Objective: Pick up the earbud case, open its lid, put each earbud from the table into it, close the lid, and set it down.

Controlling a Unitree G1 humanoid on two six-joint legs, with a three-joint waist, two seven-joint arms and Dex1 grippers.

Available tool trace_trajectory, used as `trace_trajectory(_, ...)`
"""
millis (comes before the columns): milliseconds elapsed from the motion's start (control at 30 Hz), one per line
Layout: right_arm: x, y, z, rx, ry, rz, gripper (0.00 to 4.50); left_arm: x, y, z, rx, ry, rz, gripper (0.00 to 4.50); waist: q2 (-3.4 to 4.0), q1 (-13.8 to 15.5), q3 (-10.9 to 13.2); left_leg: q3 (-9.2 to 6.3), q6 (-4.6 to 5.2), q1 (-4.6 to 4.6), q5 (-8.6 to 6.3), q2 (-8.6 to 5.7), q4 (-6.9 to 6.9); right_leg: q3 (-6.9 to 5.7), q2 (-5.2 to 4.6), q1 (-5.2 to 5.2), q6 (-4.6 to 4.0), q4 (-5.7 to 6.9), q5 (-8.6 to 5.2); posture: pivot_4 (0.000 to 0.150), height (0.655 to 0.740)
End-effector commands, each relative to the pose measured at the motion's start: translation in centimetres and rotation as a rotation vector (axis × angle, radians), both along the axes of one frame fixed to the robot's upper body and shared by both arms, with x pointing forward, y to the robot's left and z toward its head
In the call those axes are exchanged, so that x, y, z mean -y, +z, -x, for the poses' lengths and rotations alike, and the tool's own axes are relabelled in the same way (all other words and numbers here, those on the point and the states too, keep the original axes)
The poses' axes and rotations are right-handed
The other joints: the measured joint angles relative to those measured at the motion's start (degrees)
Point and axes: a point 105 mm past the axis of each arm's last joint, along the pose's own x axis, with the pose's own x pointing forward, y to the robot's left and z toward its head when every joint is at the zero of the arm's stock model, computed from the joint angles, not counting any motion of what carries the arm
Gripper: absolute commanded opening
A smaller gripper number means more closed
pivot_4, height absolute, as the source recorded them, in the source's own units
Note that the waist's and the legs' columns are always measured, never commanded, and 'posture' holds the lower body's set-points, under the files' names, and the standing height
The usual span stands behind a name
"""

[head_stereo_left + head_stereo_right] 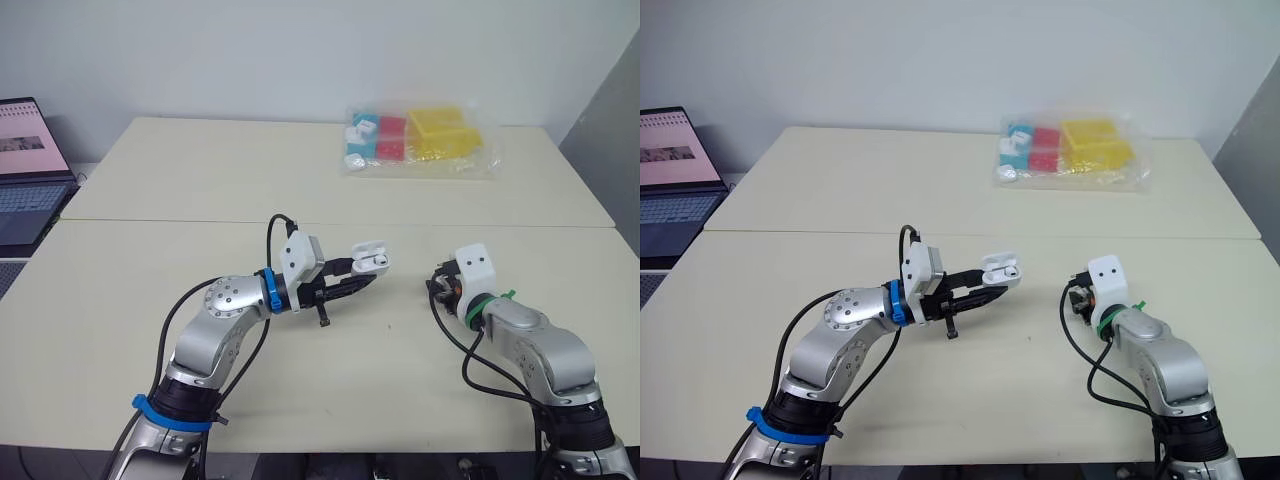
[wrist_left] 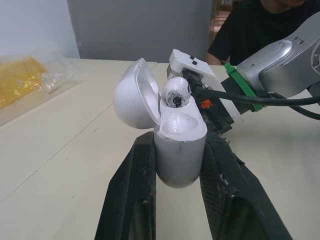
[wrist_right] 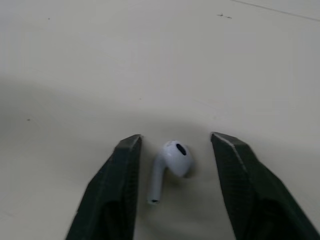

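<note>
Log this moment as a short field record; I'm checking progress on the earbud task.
left gripper: shut on earbud case, held off the table
lid: open
first earbud: seated in the case
right gripper: open, one finger on each side of the second earbud, not touching it
second earbud: lying on the table
far side: plastic bag of coloured items; laptop at the left edge

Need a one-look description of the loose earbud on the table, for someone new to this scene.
On the near cream table, find the robot's right gripper, to the right of the open earbud case in the left gripper. A small white stemmed earbud lies flat on the tabletop between the right gripper's open fingers. Unlike the other earbud, seated in the case, this one is loose.
</note>
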Motion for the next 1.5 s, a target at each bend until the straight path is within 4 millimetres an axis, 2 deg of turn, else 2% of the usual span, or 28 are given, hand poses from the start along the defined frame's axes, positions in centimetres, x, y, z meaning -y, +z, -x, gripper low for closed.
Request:
trace_trajectory(33, 1.2, -0.7, 0.7, -0.052, -0.024, 0.007, 0.49, 0.4, 0.8, 0.6, 0.047, -0.022, 0.011, 0.81, -0.01, 0.21, -0.01, -0.01, 0.00, 0.00, 0.00, -0.02, 0.00, -0.02, -0.02, 0.02, 0.00, 0.00, 0.00, 0.150, 0.7378)
trace_trajectory(167, 1.1, -0.1, 1.2, -0.050, 0.029, 0.015, 0.46, 0.4, 0.8, 0.7, 0.047, -0.023, 0.010, 0.81, -0.01, 0.26, -0.01, 0.00, 0.00, -0.02, 0.00, -0.04, 0.01, -0.03, -0.04, 0.03, 0.00, -0.04, 0.00, 0.150, 0.7378)
trace_trajectory(267, 0.3, 2.2, 2.7, 0.005, 0.282, 0.136, 0.46, 0.3, 0.8, 0.7, 0.043, -0.020, 0.009, 0.81, 0.02, 0.27, 0.01, -0.02, 0.00, -0.04, 0.00, -0.06, -0.01, -0.05, -0.06, 0.01, 0.00, -0.08, 0.00, 0.150, 0.7378)
trace_trajectory(333, 0.8, 2.7, 4.1, -0.029, 0.440, 0.223, 0.46, 0.3, 0.7, 0.8, 0.041, -0.023, 0.005, 0.81, 0.04, 0.12, 0.02, -0.01, 0.01, -0.06, -0.01, -0.07, -0.01, -0.02, -0.06, -0.01, 0.01, -0.13, 0.00, 0.150, 0.7378)
trace_trajectory(433, 2.3, 3.1, 5.8, -0.086, 0.647, 0.311, 0.46, 0.3, 0.7, 1.0, 0.037, -0.026, 0.006, 0.81, 0.01, -0.01, 0.02, -0.01, 0.02, -0.03, -0.01, -0.05, -0.01, -0.07, 0.00, 0.03, 0.01, -0.16, 0.00, 0.150, 0.7378)
trace_trajectory(567, 3.9, 2.9, 6.7, -0.157, 0.764, 0.378, 0.46, 0.4, 0.7, 1.1, 0.033, -0.028, 0.006, 0.81, 0.00, -0.07, 0.03, 0.04, 0.02, 0.03, -0.01, 0.03, -0.01, -0.08, 0.10, 0.04, 0.00, -0.10, 0.00, 0.150, 0.7378)
trace_trajectory(733, 8.0, 2.0, 8.9, -0.367, 1.011, 0.595, 0.46, 0.4, 0.4, 1.6, 0.015, -0.030, 0.000, 0.81, 0.06, 0.00, 0.05, 0.06, 0.02, 0.10, -0.01, -0.01, 0.04, -0.02, 0.03, 0.05, 0.00, -0.02, 0.00, 0.150, 0.7378)
trace_trajectory(800, 8.7, 2.0, 9.0, -0.396, 1.101, 0.654, 0.46, 0.3, 0.3, 1.8, 0.011, -0.029, -0.001, 0.81, 0.04, -0.06, 0.05, 0.07, 0.02, 0.10, -0.01, 0.00, 0.06, 0.00, 0.03, 0.05, 0.01, -0.02, 0.00, 0.150, 0.7378)
trace_trajectory(933, 10.2, 1.6, 8.5, -0.428, 1.157, 0.762, 0.46, 0.3, 0.3, 1.9, 0.006, -0.027, -0.002, 0.81, 0.06, -0.09, 0.06, 0.06, 0.02, 0.15, -0.01, 0.00, 0.06, 0.02, 0.04, 0.04, 0.01, 0.05, 0.00, 0.150, 0.7378)
trace_trajectory(1033, 9.5, 1.4, 7.9, -0.415, 1.168, 0.733, 0.46, 0.3, 0.3, 2.0, 0.004, -0.026, -0.001, 0.81, 0.06, -0.13, 0.06, 0.07, 0.01, 0.18, 0.00, 0.01, 0.08, 0.05, 0.04, 0.04, 0.00, 0.11, 0.00, 0.150, 0.7378)
trace_trajectory(1267, 9.5, 1.2, 7.2, -0.415, 1.177, 0.768, 0.46, 0.4, 0.2, 2.1, 0.001, -0.026, -0.003, 0.81, 0.07, 0.03, 0.05, 0.09, 0.00, 0.20, 0.00, 0.00, 0.11, 0.07, 0.01, 0.06, 0.00, 0.14, 0.00, 0.150, 0.7378)
trace_trajectory(1500, 9.2, 1.3, 6.7, -0.352, 1.177, 0.797, 2.84, 0.4, 0.2, 2.1, -0.003, -0.028, -0.005, 0.81, 0.06, -0.09, 0.05, 0.09, 0.00, 0.60, 0.00, 0.01, 0.10, 0.07, 0.01, 0.41, -0.01, 0.16, 0.00, 0.150, 0.7378)
